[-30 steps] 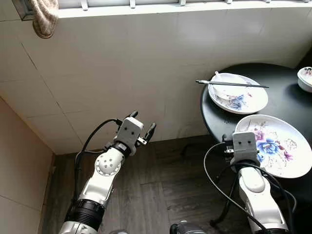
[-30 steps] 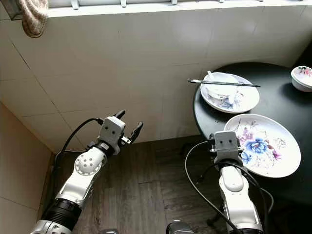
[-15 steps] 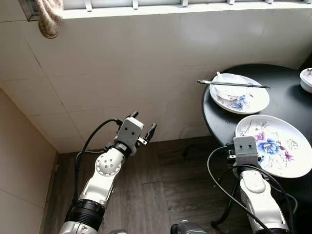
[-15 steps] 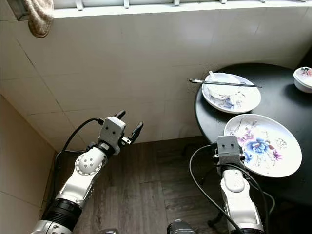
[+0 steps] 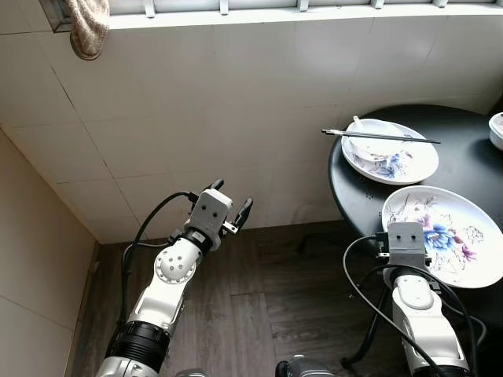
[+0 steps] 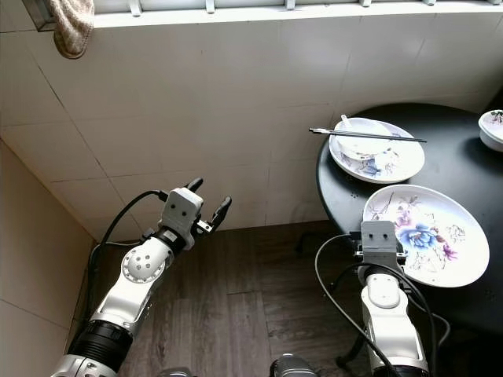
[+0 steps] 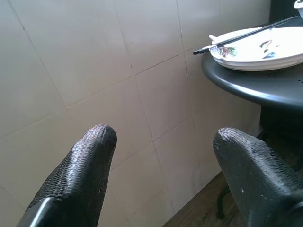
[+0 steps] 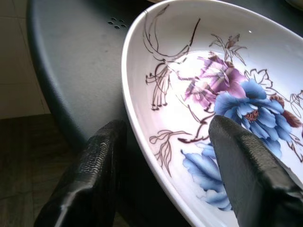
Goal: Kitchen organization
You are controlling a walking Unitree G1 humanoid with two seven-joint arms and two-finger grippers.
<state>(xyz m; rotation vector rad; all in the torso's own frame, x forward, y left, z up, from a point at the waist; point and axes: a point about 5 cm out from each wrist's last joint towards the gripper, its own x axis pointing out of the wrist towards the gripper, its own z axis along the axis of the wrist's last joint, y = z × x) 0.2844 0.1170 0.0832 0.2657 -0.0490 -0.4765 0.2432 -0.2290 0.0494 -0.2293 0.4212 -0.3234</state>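
- Dark wood-look floor (image 5: pixel 259 314) lies nearest us, under both silver arms and under the round black desk (image 5: pixel 464 157).
- Our right tool (image 8: pixel 161 156) is at the desk's near edge, its two black fingers spread wide: one finger (image 8: pixel 90 175) sits below the rim of the flowered plate (image 5: pixel 452 232), beside the desk's edge, and the other finger (image 8: pixel 251 170) rests over the plate's painted inside. The rim lies between them, and we cannot tell whether either finger touches it.
- The flowered plate lies flat on the near part of the desk, white with blue and purple blossoms.
- Our left tool (image 5: pixel 228 206) hangs in the air well away from the desk, to its left, above the floor and in front of the tiled wall (image 5: pixel 236 102). Its fingers (image 7: pixel 80 175) stand apart and hold nothing.
- Farther back on the desk is a second plate (image 5: pixel 391 153) with a white bowl (image 5: pixel 377 141) on it. Black chopsticks (image 5: pixel 381 137) lie across the bowl, their tips reaching out past the desk's left edge.
- A small bowl (image 6: pixel 493 128) sits at the desk's far right side.
- Farthest from the desk, a beige cloth (image 5: pixel 88 30) hangs from the window ledge at the top of the wall.
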